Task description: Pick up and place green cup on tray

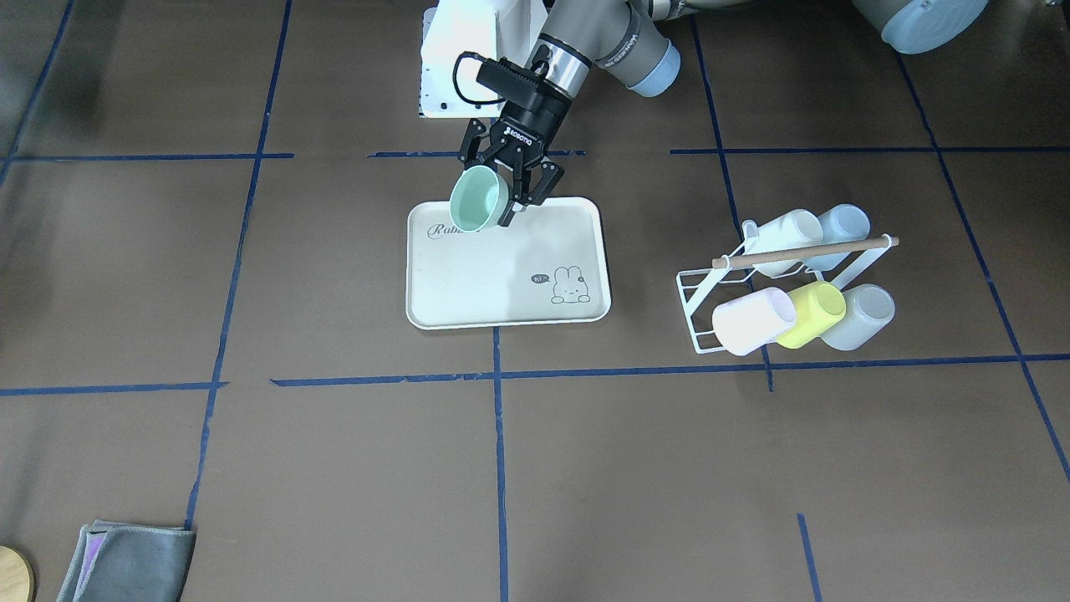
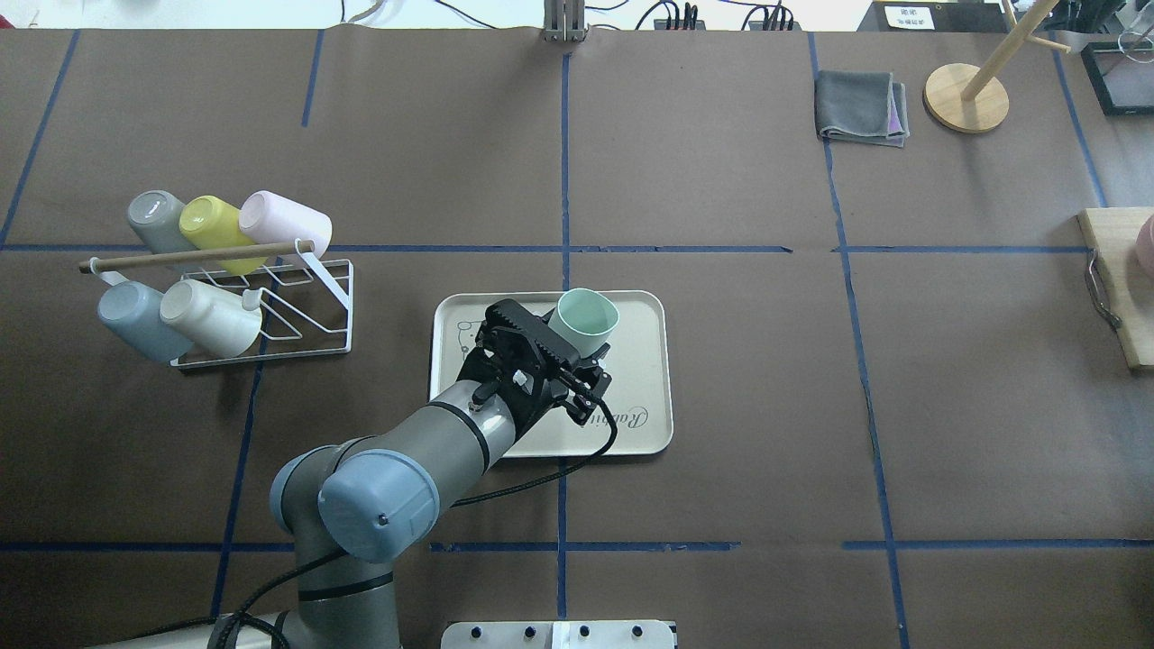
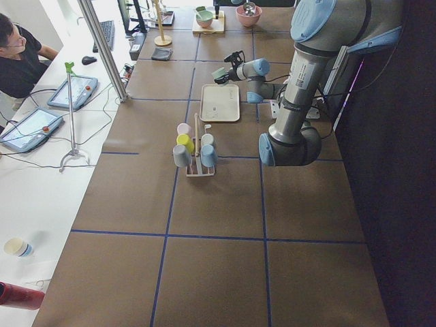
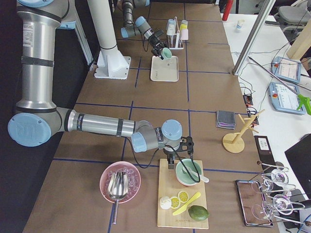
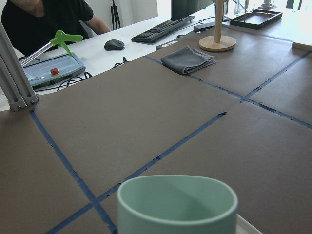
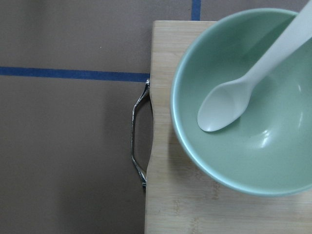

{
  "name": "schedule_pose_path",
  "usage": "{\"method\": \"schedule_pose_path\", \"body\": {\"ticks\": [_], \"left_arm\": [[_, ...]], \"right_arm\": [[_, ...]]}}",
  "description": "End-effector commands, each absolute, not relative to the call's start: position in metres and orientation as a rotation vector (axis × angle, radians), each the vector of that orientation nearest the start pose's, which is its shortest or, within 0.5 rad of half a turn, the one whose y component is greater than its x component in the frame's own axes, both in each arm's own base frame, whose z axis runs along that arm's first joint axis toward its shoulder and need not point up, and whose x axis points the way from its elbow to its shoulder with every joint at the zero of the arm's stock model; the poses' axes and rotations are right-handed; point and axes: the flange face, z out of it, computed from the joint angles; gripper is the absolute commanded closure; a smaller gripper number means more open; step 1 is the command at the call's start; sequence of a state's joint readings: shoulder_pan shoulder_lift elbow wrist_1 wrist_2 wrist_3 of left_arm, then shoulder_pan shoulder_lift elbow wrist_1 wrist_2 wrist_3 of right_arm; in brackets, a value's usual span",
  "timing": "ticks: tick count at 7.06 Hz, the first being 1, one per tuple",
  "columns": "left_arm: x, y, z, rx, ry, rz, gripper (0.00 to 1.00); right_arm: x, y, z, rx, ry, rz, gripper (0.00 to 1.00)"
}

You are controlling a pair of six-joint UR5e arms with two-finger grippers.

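Observation:
My left gripper [image 1: 495, 197] is shut on the green cup [image 1: 476, 199], a pale mint tumbler. The cup is tilted, with its open mouth turned away from the robot. It hangs over the tray [image 1: 501, 288], a cream tray with "Rabbit" lettering and a bunny drawing, at the edge away from the robot. From overhead, the green cup [image 2: 586, 319] sits just ahead of the left gripper [image 2: 568, 347], over the tray [image 2: 645, 361]. The cup's rim [image 5: 178, 200] fills the bottom of the left wrist view. My right gripper [image 4: 171, 162] hovers far off over a wooden board; it is open.
A white wire rack [image 2: 306, 311] left of the tray holds several cups on their sides, among them a yellow-green cup [image 2: 212, 225]. A folded grey cloth [image 2: 861, 106] and a wooden stand [image 2: 966, 97] lie at the far right. The wooden board [image 6: 195, 209] carries a green bowl [image 6: 243, 141] with a spoon.

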State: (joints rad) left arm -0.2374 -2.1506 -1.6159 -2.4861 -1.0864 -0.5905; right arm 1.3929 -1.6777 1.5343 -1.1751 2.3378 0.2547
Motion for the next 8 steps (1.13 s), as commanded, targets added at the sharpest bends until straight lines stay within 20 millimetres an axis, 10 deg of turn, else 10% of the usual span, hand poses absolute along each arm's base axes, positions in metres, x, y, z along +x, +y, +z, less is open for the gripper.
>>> {"method": "schedule_pose_path", "body": {"ticks": [1, 5, 8], "left_arm": [[0.605, -0.329, 0.227, 1.199, 1.113, 0.18, 0.82], [0.604, -0.327, 0.225, 1.253, 1.136, 0.216, 0.86], [0.623, -0.336, 0.261, 1.307, 1.097, 0.241, 0.83]], "right_arm": [[-0.018, -0.461, 0.686, 0.07, -0.796, -0.024, 0.0], [-0.018, -0.461, 0.686, 0.07, -0.796, -0.024, 0.0], [-0.018, -0.461, 0.686, 0.068, -0.796, -0.022, 0.0]]}}
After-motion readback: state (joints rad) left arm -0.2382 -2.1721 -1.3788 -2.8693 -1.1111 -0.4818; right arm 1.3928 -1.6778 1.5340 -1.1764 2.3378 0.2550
